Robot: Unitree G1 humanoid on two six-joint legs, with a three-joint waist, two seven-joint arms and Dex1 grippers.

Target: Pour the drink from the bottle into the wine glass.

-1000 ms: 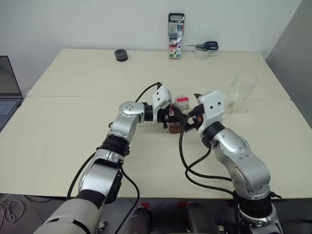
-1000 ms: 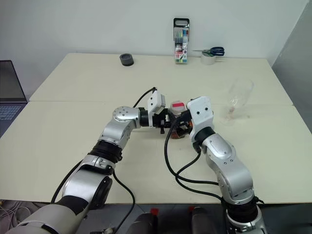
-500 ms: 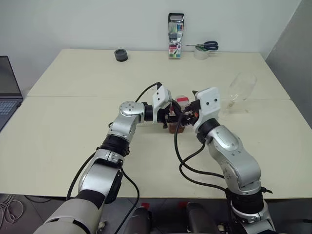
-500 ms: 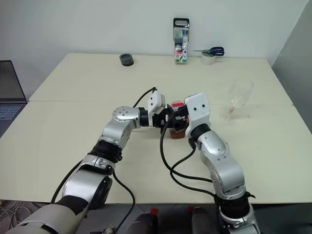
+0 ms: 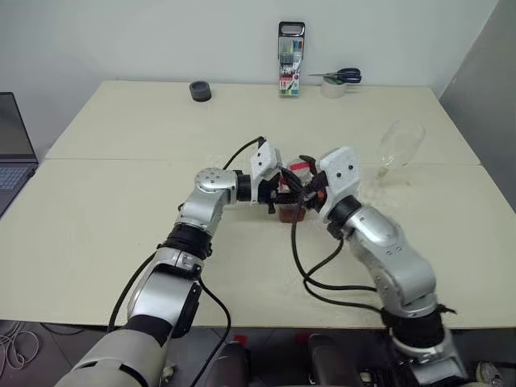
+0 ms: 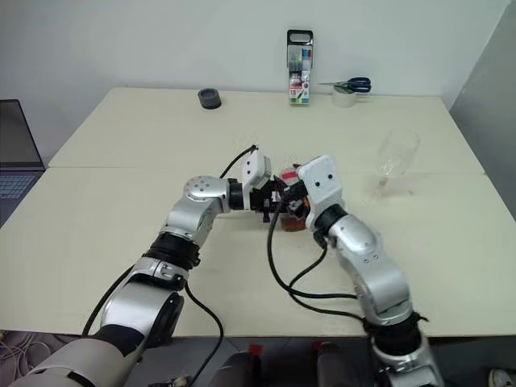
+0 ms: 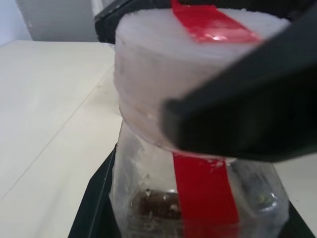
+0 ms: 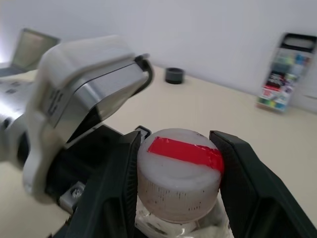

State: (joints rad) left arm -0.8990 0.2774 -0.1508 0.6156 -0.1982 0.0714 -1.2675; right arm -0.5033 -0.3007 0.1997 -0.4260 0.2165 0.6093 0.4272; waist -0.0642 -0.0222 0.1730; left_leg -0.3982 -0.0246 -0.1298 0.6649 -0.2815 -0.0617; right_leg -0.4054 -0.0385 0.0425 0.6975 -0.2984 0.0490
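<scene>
The bottle (image 5: 292, 211) stands upright at the table's middle, a small clear plastic one with a white cap (image 8: 181, 168) crossed by a red strip. A little reddish-brown drink (image 7: 153, 203) lies at its bottom. My left gripper (image 5: 282, 200) reaches in from the left and is shut on the bottle's body. My right gripper (image 5: 303, 171) comes from the right at cap height; its fingers (image 8: 116, 183) press the cap from both sides. The wine glass (image 5: 399, 145), clear and stemmed, stands to the right of both grippers, apart from them.
At the table's back edge stand a clear case of coloured markers (image 5: 290, 59), scissors (image 5: 343, 76) lying on a roll of tape (image 5: 333, 87), and a small dark round object (image 5: 200, 90). A laptop (image 5: 12, 145) sits at the far left. Black cables hang from both wrists.
My right gripper has swung in toward the bottle's top and its fingers have closed from wide open onto the cap. The left gripper and the bottle have stayed put.
</scene>
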